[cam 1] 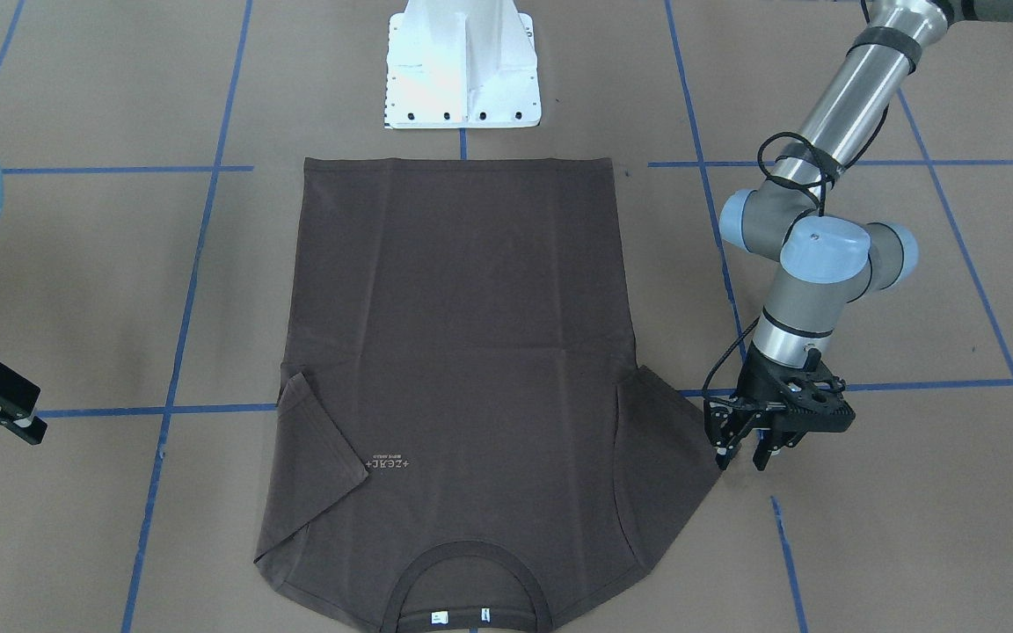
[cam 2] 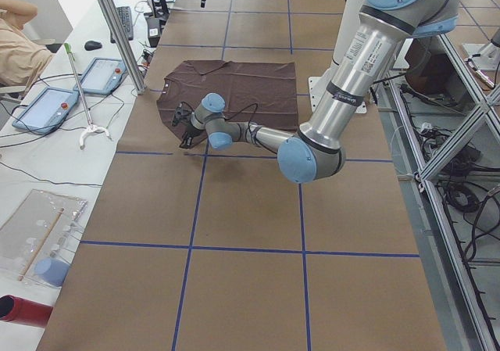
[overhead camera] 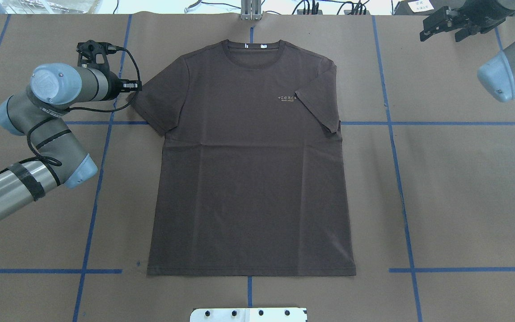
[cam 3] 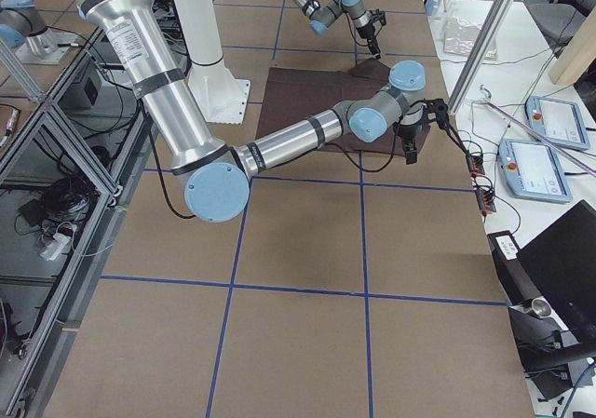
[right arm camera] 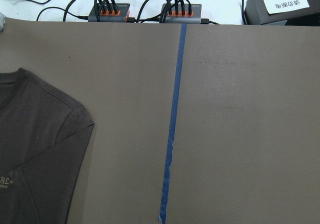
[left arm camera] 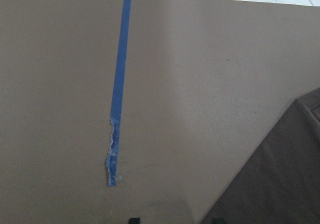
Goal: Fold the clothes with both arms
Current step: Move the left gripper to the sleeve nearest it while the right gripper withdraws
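The dark brown T-shirt (cam 1: 462, 352) lies flat and face up on the brown table, collar at the far end from the robot's base (overhead camera: 248, 179). The sleeve on my right side is folded in over the chest beside the pale lettering (overhead camera: 286, 97); the sleeve on my left side is spread out. My left gripper (cam 1: 741, 459) is open and low at the tip of that spread sleeve; in the left wrist view the sleeve corner (left arm camera: 280, 184) lies just beside its fingertips. My right gripper (overhead camera: 440, 36) is open and empty, away from the shirt at the far right.
The white pedestal base (cam 1: 462, 70) stands at the shirt's hem end. Blue tape lines (overhead camera: 396, 156) cross the table. Cable hubs (right arm camera: 145, 12) sit beyond the far edge. Tablets (cam 2: 101, 73) and a post stand on the side bench.
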Controlling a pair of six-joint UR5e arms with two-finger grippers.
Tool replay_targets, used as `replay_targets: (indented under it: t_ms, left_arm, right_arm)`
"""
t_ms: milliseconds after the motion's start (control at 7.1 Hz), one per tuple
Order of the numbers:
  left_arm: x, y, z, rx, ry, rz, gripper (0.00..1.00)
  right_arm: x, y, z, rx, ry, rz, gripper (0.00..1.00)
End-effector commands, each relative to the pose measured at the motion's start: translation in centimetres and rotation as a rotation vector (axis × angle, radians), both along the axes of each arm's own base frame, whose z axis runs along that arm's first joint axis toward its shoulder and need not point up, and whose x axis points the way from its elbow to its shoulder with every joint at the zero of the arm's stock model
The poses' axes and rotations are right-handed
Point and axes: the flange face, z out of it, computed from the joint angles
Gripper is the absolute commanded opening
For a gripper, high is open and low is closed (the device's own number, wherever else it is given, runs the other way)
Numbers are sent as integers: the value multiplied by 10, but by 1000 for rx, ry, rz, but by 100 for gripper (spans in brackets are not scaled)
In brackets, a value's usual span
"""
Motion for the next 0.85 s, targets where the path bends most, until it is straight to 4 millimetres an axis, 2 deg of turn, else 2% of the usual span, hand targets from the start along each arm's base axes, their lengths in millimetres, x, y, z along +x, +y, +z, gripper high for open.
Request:
replay_targets:
  t_ms: [0, 423, 705]
  left_arm:
    - [1, 3, -4, 9, 4, 8, 56]
    - [1, 5, 1, 5, -1, 10, 56]
    - [11, 16, 9, -5, -5, 26, 55]
  right_arm:
    - [0, 0, 0, 1, 1, 0, 100]
    - [0, 0, 1, -3, 1, 2, 100]
    - [-1, 0, 3, -6, 2, 0, 100]
